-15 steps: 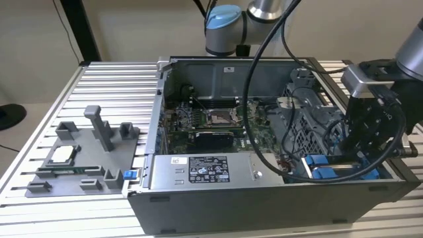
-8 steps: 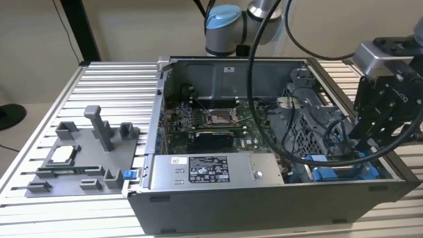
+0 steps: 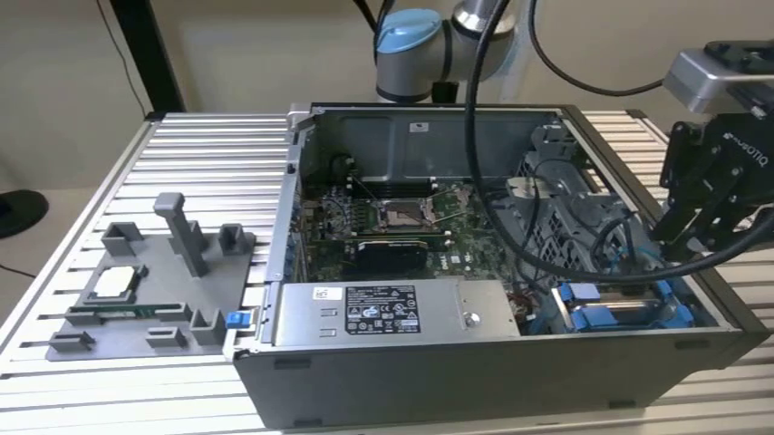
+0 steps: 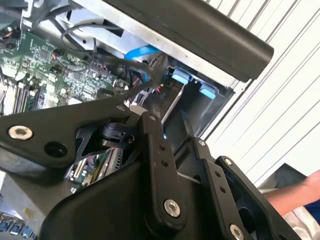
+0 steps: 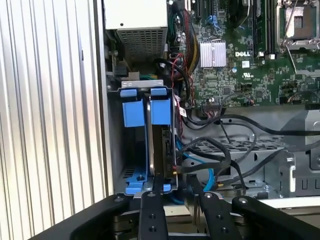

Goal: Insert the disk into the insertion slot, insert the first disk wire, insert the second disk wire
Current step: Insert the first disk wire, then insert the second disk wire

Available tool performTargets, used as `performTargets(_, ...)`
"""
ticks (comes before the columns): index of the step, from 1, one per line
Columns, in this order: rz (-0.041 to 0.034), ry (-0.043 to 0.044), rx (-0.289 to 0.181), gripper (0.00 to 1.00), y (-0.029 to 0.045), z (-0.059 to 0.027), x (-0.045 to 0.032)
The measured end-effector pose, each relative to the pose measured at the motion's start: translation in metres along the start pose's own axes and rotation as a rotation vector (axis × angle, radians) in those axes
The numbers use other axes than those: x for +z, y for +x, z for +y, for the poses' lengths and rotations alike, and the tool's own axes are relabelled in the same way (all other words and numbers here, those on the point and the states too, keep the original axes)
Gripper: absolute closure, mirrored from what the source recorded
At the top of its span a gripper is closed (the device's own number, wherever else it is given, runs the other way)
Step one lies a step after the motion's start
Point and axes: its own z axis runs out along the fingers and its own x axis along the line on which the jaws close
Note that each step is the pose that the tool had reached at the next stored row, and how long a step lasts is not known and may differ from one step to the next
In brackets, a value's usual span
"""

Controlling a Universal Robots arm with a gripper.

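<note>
The disk point(image 5: 159, 145) stands on edge inside the insertion slot point(image 5: 114, 140), its blue carrier tabs point(image 5: 161, 111) at the slot's mouth. In the exterior view the slot point(image 3: 623, 313) is at the case's front right corner, with blue plastic showing. My gripper point(image 3: 699, 243) hangs just above that corner. In both wire-side wrist views its black fingers point(image 5: 152, 200) stand apart over the disk's end, and the gripper point(image 5: 180, 189) point(image 4: 167, 126) is open and holds nothing. Black cables point(image 5: 215, 150) and a blue cable point(image 5: 209, 177) lie loose beside the slot.
The open computer case point(image 3: 484, 362) lies on a slatted table point(image 3: 206, 145). A labelled power-supply box point(image 3: 387, 313) fills its front. A grey fixture tray point(image 3: 145, 290) sits at the exterior view's left. A person's arm point(image 4: 300, 192) is beside the table.
</note>
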Motion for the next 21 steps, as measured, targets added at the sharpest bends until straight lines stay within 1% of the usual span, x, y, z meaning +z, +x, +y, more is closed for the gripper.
performTargets(8,0.0010,-0.0148,0.000,0.00,-0.0083,-0.0208,0.0003)
performTargets(12,0.0025,-0.0253,0.001,0.00,-0.0169,-0.0254,0.0034)
performTargets(14,0.0051,-0.0323,0.001,0.00,-0.0207,-0.0279,0.0051)
performTargets(15,0.0071,-0.0374,0.002,0.00,-0.0214,-0.0292,0.0056)
performTargets(16,0.0096,-0.0449,0.002,0.00,-0.0216,-0.0307,0.0060)
performTargets(17,0.0117,-0.0538,0.002,0.00,-0.0218,-0.0320,0.0062)
performTargets(19,0.0152,-0.0761,0.003,0.00,-0.0219,-0.0337,0.0068)
performTargets(20,0.0162,-0.0844,0.003,0.00,-0.0218,-0.0339,0.0073)
performTargets(21,0.0160,-0.0876,0.003,0.00,-0.0216,-0.0341,0.0083)
